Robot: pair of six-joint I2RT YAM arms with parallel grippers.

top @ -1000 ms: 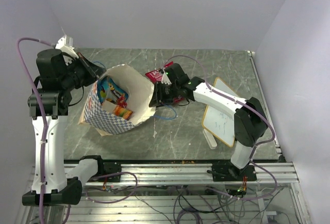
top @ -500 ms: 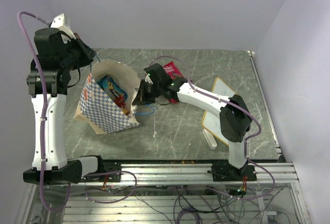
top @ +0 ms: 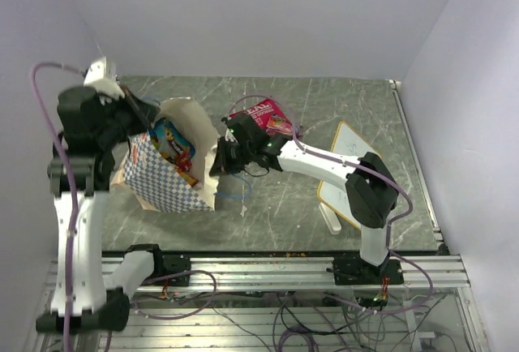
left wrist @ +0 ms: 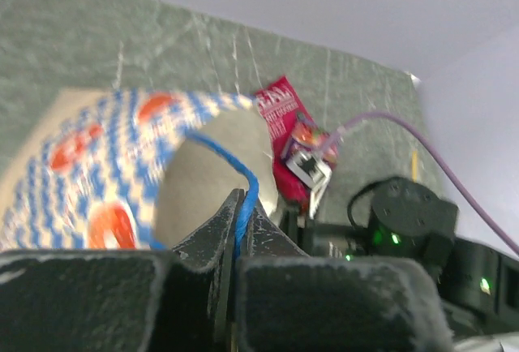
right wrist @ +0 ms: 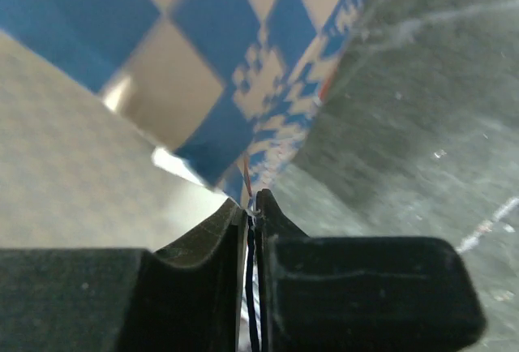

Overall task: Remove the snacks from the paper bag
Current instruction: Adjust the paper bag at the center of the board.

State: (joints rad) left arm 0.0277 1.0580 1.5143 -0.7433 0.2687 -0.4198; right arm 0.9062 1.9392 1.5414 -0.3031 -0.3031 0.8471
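Observation:
The blue-and-white checkered paper bag (top: 162, 186) stands tilted at the left, its mouth up and open. Colourful snacks (top: 173, 146) show inside it. My left gripper (top: 136, 115) is at the bag's far-left rim, shut on a thin blue string handle (left wrist: 247, 186). In the left wrist view the bag (left wrist: 97, 157) fills the left. My right gripper (top: 219, 162) is shut on the bag's right rim; its wrist view shows the paper edge (right wrist: 243, 175) pinched between the jaws. A larger red snack bag (top: 268, 115) lies on the table behind the right arm.
A wood-framed whiteboard (top: 349, 175) lies at the right, with a white stick (top: 331, 221) at its near corner. The bag's other blue handle (top: 235, 183) hangs loose below my right gripper. The table top (top: 276, 206) is grey-green marble; a metal rail (top: 284, 267) runs along the near edge.
My right gripper moved left from beside the red snack bag to the bag's right rim and shut on it. The left arm shifted with the handle, and the bag tilted and turned.

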